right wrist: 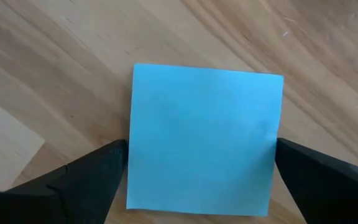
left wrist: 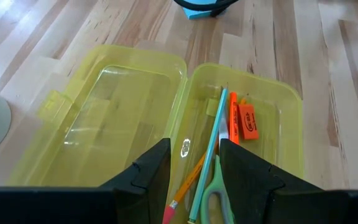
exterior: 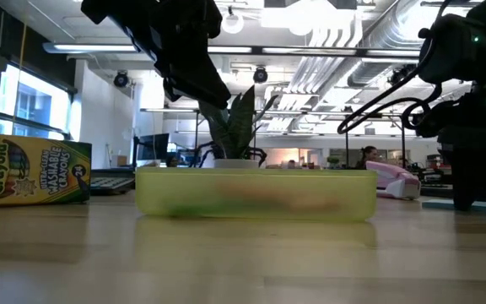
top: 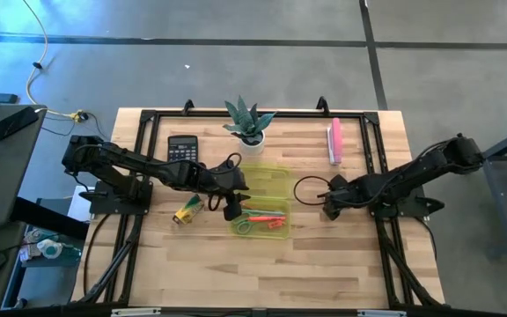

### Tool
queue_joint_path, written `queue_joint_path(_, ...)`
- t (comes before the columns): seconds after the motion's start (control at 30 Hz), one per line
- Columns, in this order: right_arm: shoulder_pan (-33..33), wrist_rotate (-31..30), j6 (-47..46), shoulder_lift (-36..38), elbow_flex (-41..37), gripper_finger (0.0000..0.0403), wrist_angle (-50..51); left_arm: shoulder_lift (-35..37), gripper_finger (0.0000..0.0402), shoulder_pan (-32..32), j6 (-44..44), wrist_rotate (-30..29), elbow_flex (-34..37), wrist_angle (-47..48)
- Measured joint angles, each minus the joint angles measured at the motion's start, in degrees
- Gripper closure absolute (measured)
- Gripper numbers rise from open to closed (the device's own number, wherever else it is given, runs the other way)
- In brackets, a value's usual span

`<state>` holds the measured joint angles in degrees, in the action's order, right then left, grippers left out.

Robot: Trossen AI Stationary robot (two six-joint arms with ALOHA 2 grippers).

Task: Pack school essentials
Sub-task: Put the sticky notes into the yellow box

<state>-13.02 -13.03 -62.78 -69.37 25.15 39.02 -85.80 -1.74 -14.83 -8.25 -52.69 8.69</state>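
The right gripper (right wrist: 201,171) hung spread wide over the light-blue square notepad (right wrist: 204,140), which lay flat on the wooden table (right wrist: 55,68); so thin a sheet could slip the fingertips. The left gripper (left wrist: 194,162), slightly parted and empty, hovered above the translucent yellow-green plastic case (left wrist: 278,99), where the green-handled scissors (left wrist: 213,202), pens and orange eraser (left wrist: 247,121) lay.

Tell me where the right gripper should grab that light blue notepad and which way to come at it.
Judging from the right wrist view, the notepad lies flat on the wooden table, so come straight down and pinch two opposite side edges. The right gripper is already open, with its fingers outside those edges. It looks thin, so the fingertips probably need to reach the tabletop.
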Motion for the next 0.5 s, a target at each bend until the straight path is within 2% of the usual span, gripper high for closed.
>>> queue_joint_path(0.13, -0.09, 0.09, -0.23, -0.05, -0.04, 0.0011, -0.32, 0.00, 0.0275, 0.00, 0.00, 0.00, -0.01, 0.00)
queue_joint_path(0.5, -0.89, -0.29, -0.28, -0.18, -0.17, 0.0066, -2.09, 0.00, 0.0275, 0.00, 0.00, 0.00, -0.01, 0.00)
